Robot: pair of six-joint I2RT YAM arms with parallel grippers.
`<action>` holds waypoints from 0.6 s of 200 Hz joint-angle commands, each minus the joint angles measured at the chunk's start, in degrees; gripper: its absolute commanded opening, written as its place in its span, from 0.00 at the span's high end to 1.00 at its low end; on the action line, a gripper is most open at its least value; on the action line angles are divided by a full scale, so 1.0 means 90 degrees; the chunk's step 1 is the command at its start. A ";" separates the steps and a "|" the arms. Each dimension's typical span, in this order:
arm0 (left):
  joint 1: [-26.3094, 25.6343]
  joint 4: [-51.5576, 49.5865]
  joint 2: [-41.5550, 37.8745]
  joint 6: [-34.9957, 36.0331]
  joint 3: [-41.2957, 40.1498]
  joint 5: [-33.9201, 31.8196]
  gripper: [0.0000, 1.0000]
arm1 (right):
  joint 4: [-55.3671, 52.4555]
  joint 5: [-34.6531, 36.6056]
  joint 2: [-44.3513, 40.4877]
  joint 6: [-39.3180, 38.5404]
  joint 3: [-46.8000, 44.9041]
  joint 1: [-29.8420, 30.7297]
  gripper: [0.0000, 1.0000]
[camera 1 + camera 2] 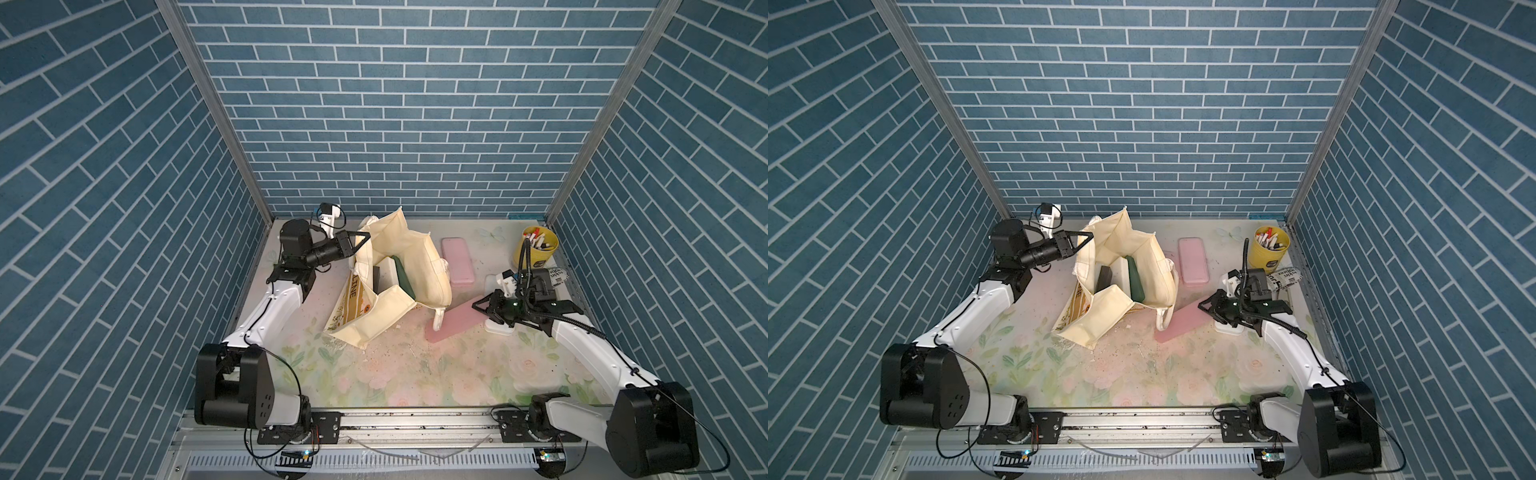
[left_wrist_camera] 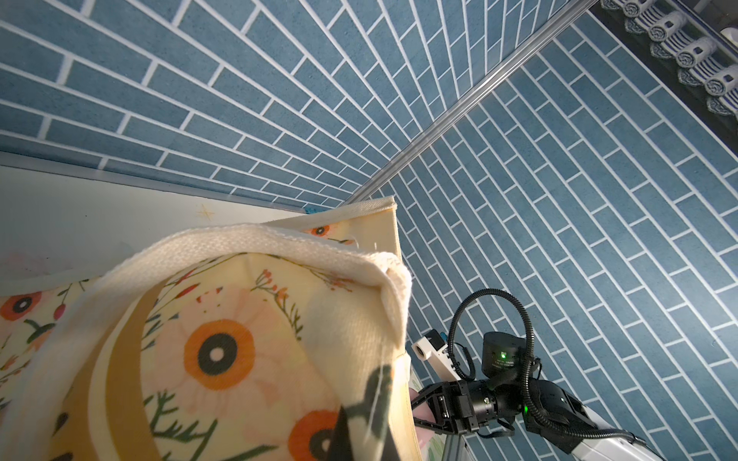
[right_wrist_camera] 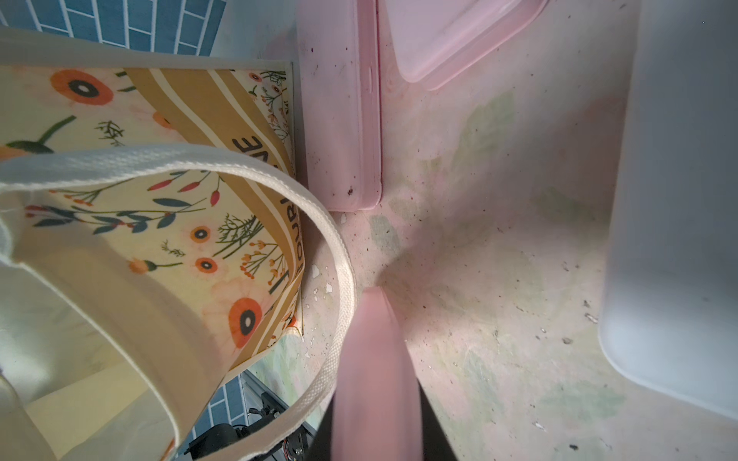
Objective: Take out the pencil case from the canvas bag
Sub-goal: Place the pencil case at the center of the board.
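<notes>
The cream canvas bag [image 1: 419,266] [image 1: 1142,266] stands open mid-table, its floral front [image 2: 215,351] slumped toward the near left. My left gripper [image 1: 365,237] [image 1: 1088,237] [image 2: 359,433] is shut on the bag's cloth rim at its far left corner and holds it up. A long pink pencil case [image 1: 451,322] [image 1: 1177,326] [image 3: 375,371] lies outside the bag to its right. Its far end touches the table by a cream handle [image 3: 339,255]. My right gripper [image 1: 478,309] [image 1: 1204,308] [image 3: 375,443] is shut on its near end.
Inside the bag stand a white box [image 1: 390,276] and a dark green book [image 1: 405,278]. Another flat pink case [image 1: 457,259] lies at the back. A yellow pen pot [image 1: 536,249] stands in the back right corner. A white object [image 1: 498,329] lies under my right wrist.
</notes>
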 commanded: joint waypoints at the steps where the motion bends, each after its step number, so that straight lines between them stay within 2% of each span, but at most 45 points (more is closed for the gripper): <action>1: 0.0035 0.0234 -0.0037 -0.0001 0.0131 0.0060 1.00 | -0.0167 -0.0123 0.0278 -0.0400 0.0317 0.0010 0.89; 25: 0.0035 0.0206 -0.0059 -0.0001 0.0150 0.0060 1.00 | -0.0190 -0.0108 0.0577 -0.0540 0.0471 -0.0008 0.74; 43: 0.0044 0.0154 -0.0053 0.0017 0.0179 0.0075 1.00 | -0.0212 -0.0095 0.0795 -0.0662 0.0549 -0.0024 0.66; 120: 0.0073 0.0026 -0.0040 0.0028 0.0321 0.0100 1.00 | -0.0266 0.0390 0.1473 -0.0864 0.0721 -0.0237 0.54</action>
